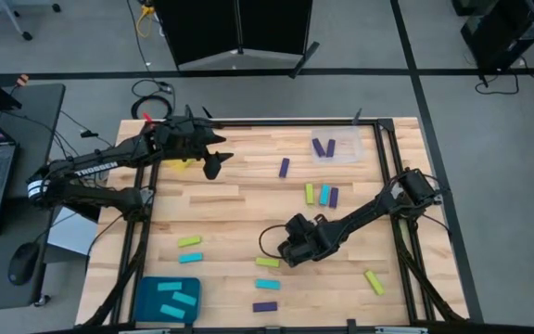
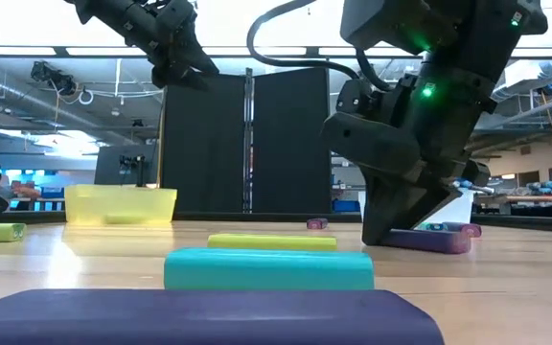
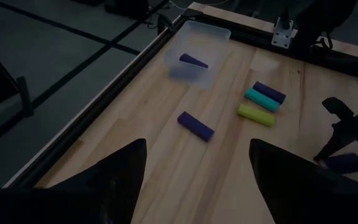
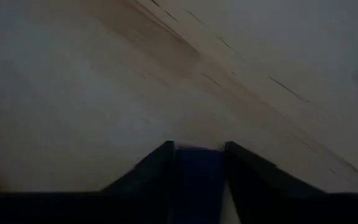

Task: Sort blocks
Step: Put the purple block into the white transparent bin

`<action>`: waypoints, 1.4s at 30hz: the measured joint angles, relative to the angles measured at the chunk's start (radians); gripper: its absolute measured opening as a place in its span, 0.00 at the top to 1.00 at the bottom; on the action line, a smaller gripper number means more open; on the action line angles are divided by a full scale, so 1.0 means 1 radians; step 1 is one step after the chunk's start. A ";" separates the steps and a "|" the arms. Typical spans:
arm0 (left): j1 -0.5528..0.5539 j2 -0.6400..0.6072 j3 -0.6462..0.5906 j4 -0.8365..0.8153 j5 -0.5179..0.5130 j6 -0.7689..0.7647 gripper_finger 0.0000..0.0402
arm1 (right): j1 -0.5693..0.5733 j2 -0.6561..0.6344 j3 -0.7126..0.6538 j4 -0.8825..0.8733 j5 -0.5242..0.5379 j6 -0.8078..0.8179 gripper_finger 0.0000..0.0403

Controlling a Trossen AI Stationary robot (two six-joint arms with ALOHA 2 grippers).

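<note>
The wooden table [image 1: 221, 209] carried scattered blocks, some already in the teal tray [image 1: 146, 301] and clear tray [image 1: 346, 153]. The right gripper [image 4: 197, 155] was down near the middle, its fingers pinching a dark purple block [image 4: 199, 177] against the wood. The left gripper [image 3: 194, 168] hovered above the yellow tray [image 2: 121, 204], fingers spread
</note>
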 joint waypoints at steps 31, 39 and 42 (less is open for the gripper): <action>0.000 0.000 0.000 0.026 0.000 -0.013 0.27 | -0.253 -0.455 -0.007 -0.210 0.560 -0.369 0.71; 0.000 0.002 0.000 0.013 0.000 -0.041 0.27 | -0.595 -0.466 -0.017 -0.306 0.532 -0.448 0.71; 0.000 0.002 0.000 0.007 0.000 -0.055 0.27 | -0.704 -0.467 -0.052 -0.274 0.477 -0.498 0.71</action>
